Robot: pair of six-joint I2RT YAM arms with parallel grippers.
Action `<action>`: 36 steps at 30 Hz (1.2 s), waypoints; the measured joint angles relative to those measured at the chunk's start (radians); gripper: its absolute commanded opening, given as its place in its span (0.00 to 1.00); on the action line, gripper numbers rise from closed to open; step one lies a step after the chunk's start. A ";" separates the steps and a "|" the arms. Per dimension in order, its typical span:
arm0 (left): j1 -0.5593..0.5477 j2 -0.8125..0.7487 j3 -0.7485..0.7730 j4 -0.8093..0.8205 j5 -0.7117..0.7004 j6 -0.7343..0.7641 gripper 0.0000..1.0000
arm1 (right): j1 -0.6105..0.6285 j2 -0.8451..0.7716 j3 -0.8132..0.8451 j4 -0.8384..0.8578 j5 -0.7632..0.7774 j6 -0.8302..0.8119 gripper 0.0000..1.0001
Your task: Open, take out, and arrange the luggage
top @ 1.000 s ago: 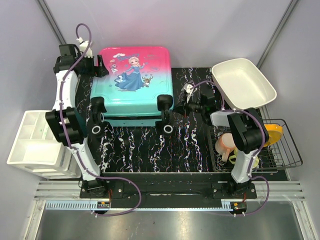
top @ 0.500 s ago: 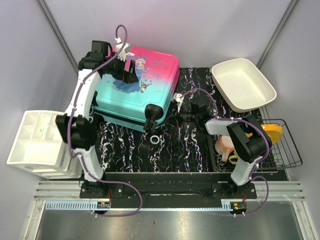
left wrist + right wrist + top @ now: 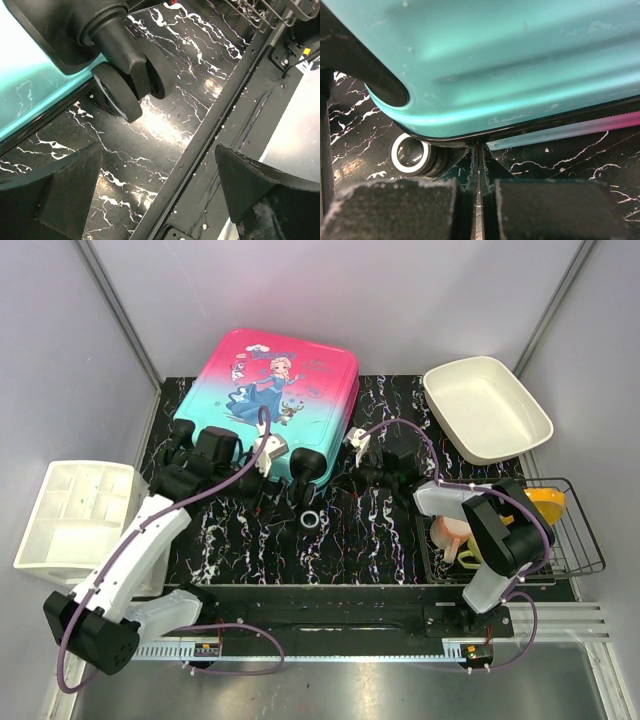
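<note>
The black marbled table (image 3: 370, 530) is seen from above, with both arms bolted at its near edge. The luggage (image 3: 265, 405) is laid flat and closed at the far left corner of the table, print side up. It is turned slightly askew, with its pink end toward the far edge and its teal, wheeled end toward the middle. A white oval tub (image 3: 487, 408) is placed at the far right corner, tilted and partly past the edge. A white compartment tray (image 3: 75, 520) is set beside the left edge, and a wire basket (image 3: 575, 540) holding orange and yellow items is found at the right edge. The left gripper (image 3: 157, 150) is held well above the table, just near the teal end, with its fingers spread wide apart. The right gripper (image 3: 477, 182) is brought against the lower rim of the teal shell, with its fingers pressed together. A white-rimmed wheel (image 3: 412, 155) is seen just beside them.
</note>
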 measured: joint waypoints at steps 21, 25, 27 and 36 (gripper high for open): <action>-0.266 0.212 0.019 0.220 -0.479 -0.354 0.19 | 0.027 -0.013 0.000 -0.017 0.143 -0.096 0.00; -0.256 0.189 0.006 0.203 -0.491 -0.331 0.00 | 0.041 -0.013 0.000 -0.013 0.193 -0.141 0.00; -0.256 0.174 -0.011 0.215 -0.487 -0.294 0.00 | 0.043 -0.013 0.002 -0.013 0.207 -0.153 0.00; -0.248 0.099 -0.084 0.239 -0.490 -0.135 0.00 | -0.028 0.090 0.137 -0.037 0.253 -0.151 0.00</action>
